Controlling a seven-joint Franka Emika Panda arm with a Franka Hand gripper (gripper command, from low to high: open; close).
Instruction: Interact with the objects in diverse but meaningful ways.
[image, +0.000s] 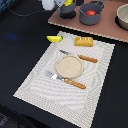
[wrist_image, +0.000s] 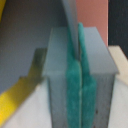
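Note:
The yellow banana (image: 54, 38) with a green tip lies at the far corner of the placemat, on the exterior view's left. The golden-brown bread loaf (image: 83, 41) lies near it on the mat. On the board, the red tomato (image: 90, 12) sits inside a grey pot (image: 91, 18). A yellow cheese wedge (image: 67, 3) shows at a second grey pot (image: 67, 12). My gripper (wrist_image: 79, 55) hangs over that pot, mostly cut off in the exterior view. Its teal pads (wrist_image: 73, 90) are pressed together. A thin grey edge (wrist_image: 70, 20) runs out from between the tips. Something yellow (wrist_image: 17, 100) lies beside the fingers.
A striped placemat (image: 35, 80) holds a round tan plate (image: 69, 66), an orange-handled knife (image: 86, 58) and a fork (image: 67, 80). A brown board (image: 107, 30) at the back carries the pots and a beige bowl (image: 123, 17). The table is black.

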